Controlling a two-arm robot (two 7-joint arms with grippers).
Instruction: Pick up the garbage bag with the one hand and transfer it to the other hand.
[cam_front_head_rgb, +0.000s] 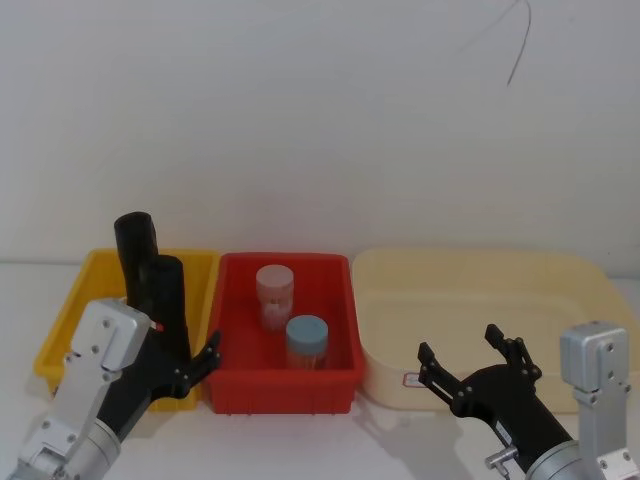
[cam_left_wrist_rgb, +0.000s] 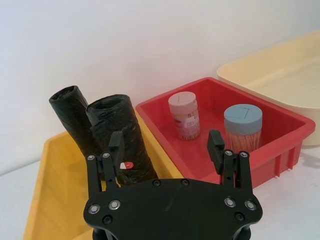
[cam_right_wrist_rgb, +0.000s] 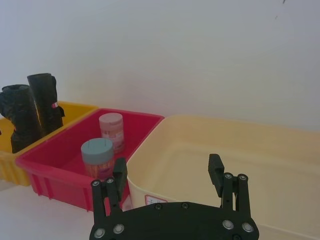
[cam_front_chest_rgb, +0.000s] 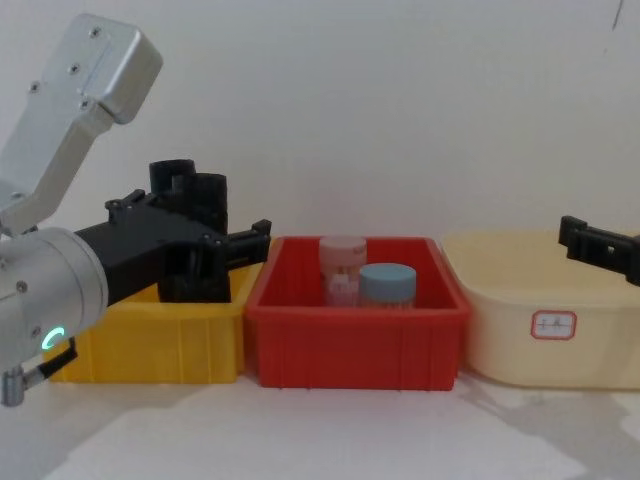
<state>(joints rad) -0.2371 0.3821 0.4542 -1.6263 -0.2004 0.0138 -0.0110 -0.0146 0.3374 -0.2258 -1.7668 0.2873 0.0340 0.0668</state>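
Head view: bag (cam_front_head_rgb: 167, 292) by left claw (cam_front_head_rgb: 183, 336)

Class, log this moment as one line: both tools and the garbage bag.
left tool: open, beside garbage bag | garbage bag: standing in yellow bin, ungrasped | right tool: open, near cream bin

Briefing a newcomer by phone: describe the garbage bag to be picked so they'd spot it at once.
Find the yellow bin, leftmost of three in a row. Two black crinkly rolls stand in it; the garbage bag is the one nearer the red bin, by the open left end effector. Like its twin, it bears a small red mark.
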